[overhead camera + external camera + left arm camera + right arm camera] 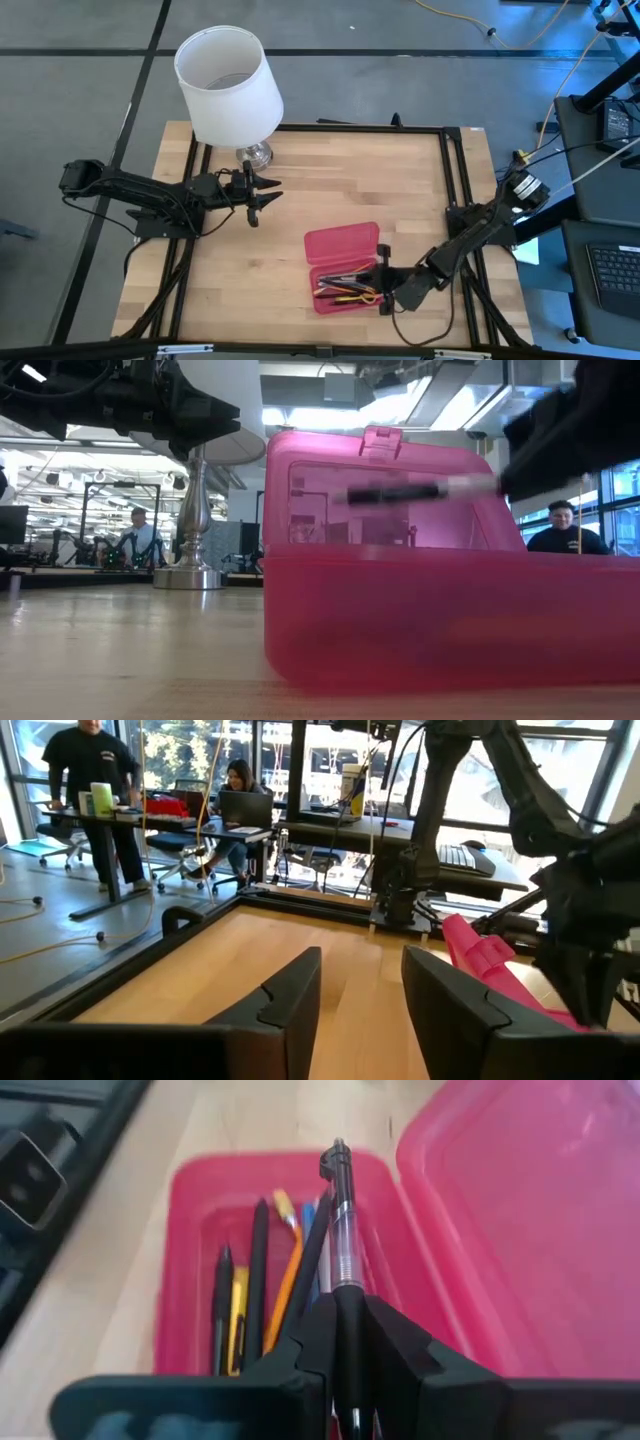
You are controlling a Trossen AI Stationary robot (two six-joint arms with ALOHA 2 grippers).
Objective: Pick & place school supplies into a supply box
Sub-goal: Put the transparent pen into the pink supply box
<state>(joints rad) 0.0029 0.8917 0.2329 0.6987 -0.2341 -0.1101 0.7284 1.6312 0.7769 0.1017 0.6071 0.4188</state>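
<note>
While your right claw [345, 1325] grips a pen [343, 1220] over the box [190, 1200], lower and release; left claw [360, 995] waits open.

Pink box [340, 245] open, pens [258, 1275] inside.

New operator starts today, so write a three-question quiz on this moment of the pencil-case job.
1. True or false: the right gripper is shut on a clear-barrelled black pen above the open pink pencil case.
2. Multiple choice: where is the left gripper? A) inside the case, B) in the air beside the white-shaded lamp, fingers apart and holding nothing, C) gripping the lamp's base.
3. Fill in: the case's lid stands ____.

Key: 1 true; 2 B; 3 open.
</note>
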